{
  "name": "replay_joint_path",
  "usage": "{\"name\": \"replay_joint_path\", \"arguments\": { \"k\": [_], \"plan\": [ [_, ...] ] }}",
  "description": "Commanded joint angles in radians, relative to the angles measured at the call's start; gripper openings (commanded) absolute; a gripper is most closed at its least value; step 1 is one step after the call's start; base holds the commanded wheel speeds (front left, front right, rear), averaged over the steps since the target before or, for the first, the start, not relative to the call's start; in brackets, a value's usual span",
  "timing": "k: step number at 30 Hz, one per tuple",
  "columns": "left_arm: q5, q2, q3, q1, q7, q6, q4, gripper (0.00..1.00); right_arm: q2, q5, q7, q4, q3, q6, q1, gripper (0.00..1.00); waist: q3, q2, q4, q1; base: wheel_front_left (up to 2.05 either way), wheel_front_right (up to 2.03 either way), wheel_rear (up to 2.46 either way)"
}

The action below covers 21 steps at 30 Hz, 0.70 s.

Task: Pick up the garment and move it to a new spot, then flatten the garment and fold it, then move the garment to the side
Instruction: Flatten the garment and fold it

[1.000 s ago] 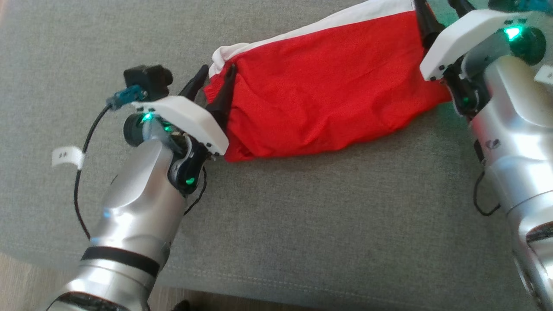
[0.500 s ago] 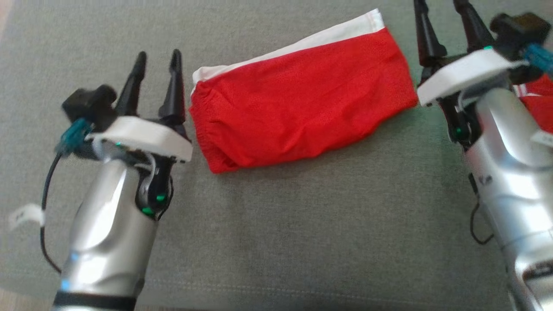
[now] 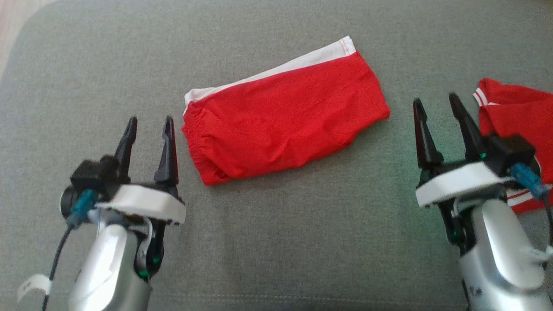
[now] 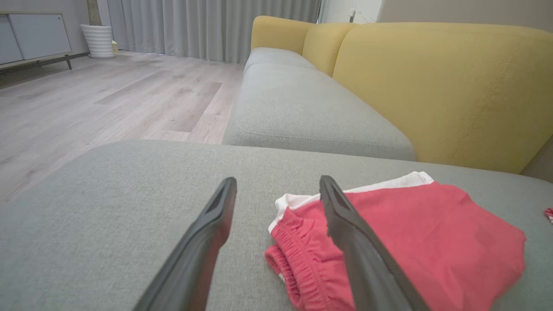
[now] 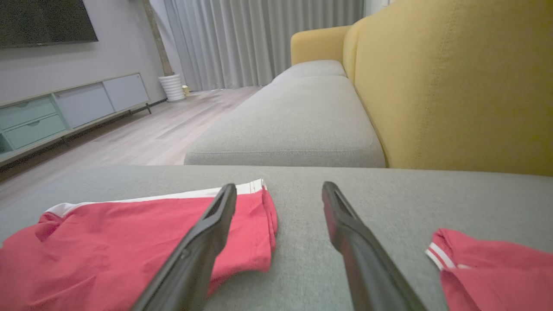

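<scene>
no readable text, label or sign anywhere

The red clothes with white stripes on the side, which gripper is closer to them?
Right. The right gripper stands just beside the striped red garment. The left gripper is far off, past the folded red shorts.

A striped red cloth (image 3: 514, 112) is lying crumpled on the grey cushion (image 3: 276, 250), toward its right side. Beyond, grey curtains (image 5: 259, 39) are hanging closed past a yellow sofa (image 4: 440, 82), and what looks like a white planter (image 4: 99, 41) is sitting on the wood floor (image 4: 108, 95).
</scene>
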Motion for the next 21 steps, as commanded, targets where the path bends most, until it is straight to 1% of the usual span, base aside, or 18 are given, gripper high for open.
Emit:
{"name": "replay_joint_path", "arguments": {
  "k": [1,4,11,21],
  "plan": [
    [0.011,0.030,0.031,-0.010,-0.006,0.004,-0.026,1.00,0.014,-0.012,0.013,-0.065,0.009,-0.001,0.012,1.00,-0.009,-0.0001,-0.003,0.0000,0.00,0.00,0.00],
    [0.017,0.028,0.032,0.012,-0.006,0.002,-0.020,1.00,0.024,-0.029,0.057,-0.121,-0.008,-0.001,0.065,1.00,-0.019,-0.0001,-0.002,0.0000,0.00,0.00,0.00],
    [0.025,0.025,0.034,0.025,-0.006,-0.001,-0.007,1.00,0.036,-0.050,0.112,-0.198,-0.025,-0.001,0.118,1.00,-0.029,-0.0001,0.001,0.0000,0.00,0.00,0.00],
    [0.033,0.019,0.040,0.018,-0.006,-0.009,-0.004,1.00,0.044,-0.052,0.143,-0.242,-0.036,-0.001,0.137,1.00,-0.026,-0.0001,0.002,0.0000,0.00,0.00,0.00]
  ]
}}
